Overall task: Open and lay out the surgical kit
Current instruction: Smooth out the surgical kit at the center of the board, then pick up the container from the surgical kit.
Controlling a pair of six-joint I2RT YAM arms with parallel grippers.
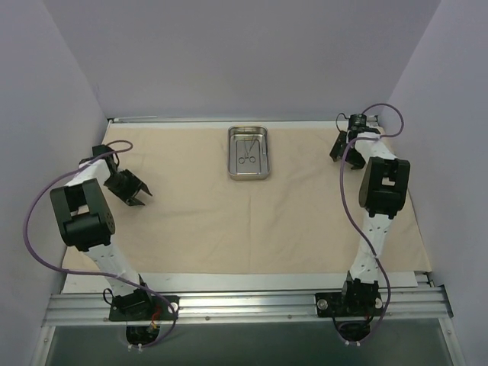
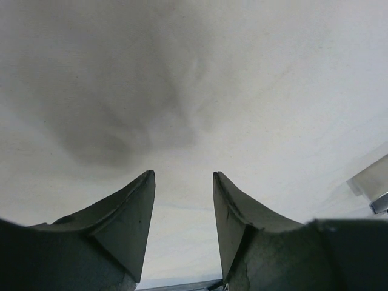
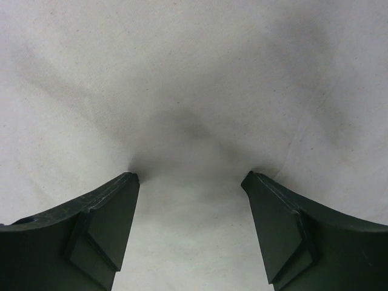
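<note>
The beige cloth wrap (image 1: 229,221) lies spread flat over most of the table. On its far middle stands the shiny steel tray (image 1: 248,178), and two thin scissor-like instruments (image 1: 245,152) lie inside it. My left gripper (image 1: 143,194) hovers open over the cloth's left part, well left of the tray. The left wrist view shows its jaws (image 2: 183,176) apart with only cloth (image 2: 242,91) between them. My right gripper (image 1: 341,155) is open at the far right of the cloth. Its fingertips (image 3: 191,177) rest spread on the cloth (image 3: 194,73), holding nothing.
Lilac walls close in the table on the left, back and right. An aluminium rail (image 1: 244,301) with both arm bases runs along the near edge. A shiny metal piece (image 2: 371,182) shows at the right edge of the left wrist view.
</note>
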